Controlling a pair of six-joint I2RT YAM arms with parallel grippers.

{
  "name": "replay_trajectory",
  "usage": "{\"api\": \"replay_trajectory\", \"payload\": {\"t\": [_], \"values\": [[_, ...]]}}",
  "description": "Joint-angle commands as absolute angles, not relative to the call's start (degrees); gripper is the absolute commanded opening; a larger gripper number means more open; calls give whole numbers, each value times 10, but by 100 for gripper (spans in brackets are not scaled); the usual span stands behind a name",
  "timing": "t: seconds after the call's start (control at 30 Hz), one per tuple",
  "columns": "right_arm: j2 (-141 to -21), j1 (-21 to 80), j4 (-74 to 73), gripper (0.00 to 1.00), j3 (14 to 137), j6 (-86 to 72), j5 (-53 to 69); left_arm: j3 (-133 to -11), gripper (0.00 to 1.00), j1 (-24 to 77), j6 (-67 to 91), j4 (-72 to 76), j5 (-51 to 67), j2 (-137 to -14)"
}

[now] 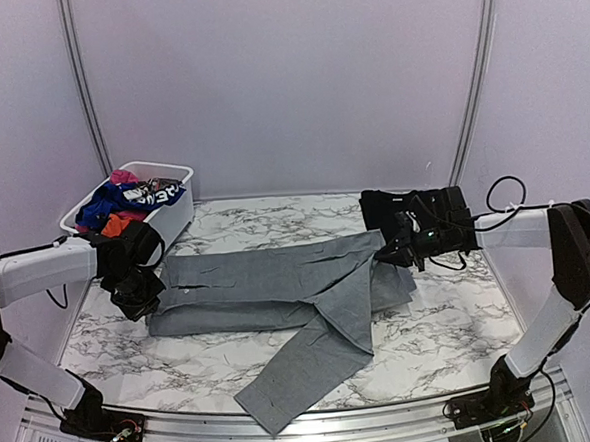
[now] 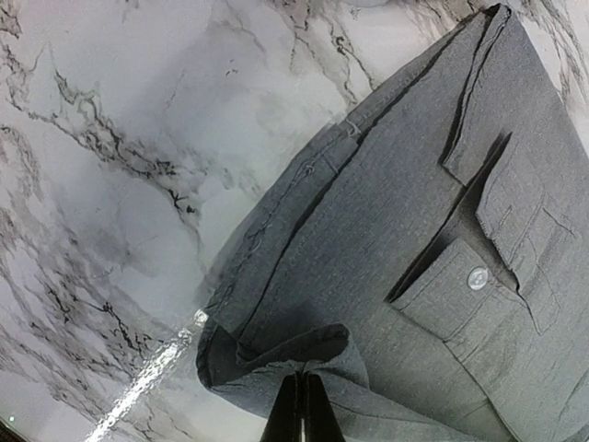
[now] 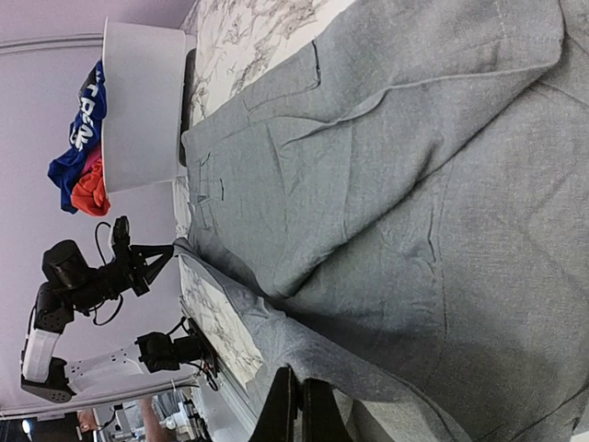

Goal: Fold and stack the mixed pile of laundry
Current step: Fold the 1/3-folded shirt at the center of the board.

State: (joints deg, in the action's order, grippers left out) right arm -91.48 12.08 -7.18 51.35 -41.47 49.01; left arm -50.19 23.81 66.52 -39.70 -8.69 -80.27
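Observation:
A grey shirt lies stretched left to right across the marble table, folded lengthwise. One sleeve trails toward the near edge. My left gripper is at the shirt's left end, and in the left wrist view it is shut on a raised fold of grey cloth. My right gripper is at the shirt's right end, and in the right wrist view it is shut on the grey fabric's edge. The remaining pile of blue, orange-red and pink pieces sits in the basket.
A white plastic basket stands at the back left corner, also seen in the right wrist view. A black garment lies at the back right, behind my right gripper. A metal rail runs along the table's near edge.

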Motion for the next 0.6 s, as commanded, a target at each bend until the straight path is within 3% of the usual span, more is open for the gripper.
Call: {"api": "replay_trajectory", "payload": {"t": [0.0, 0.47, 0.57], "values": [[-929, 112, -54, 0, 533, -398, 495, -519, 0, 234, 640, -367, -114, -823], [-944, 99, -39, 0, 510, -383, 479, -526, 0, 234, 566, -300, -159, -853], [-951, 99, -36, 0, 508, -382, 477, -535, 9, 234, 542, -294, -176, -855]]}}
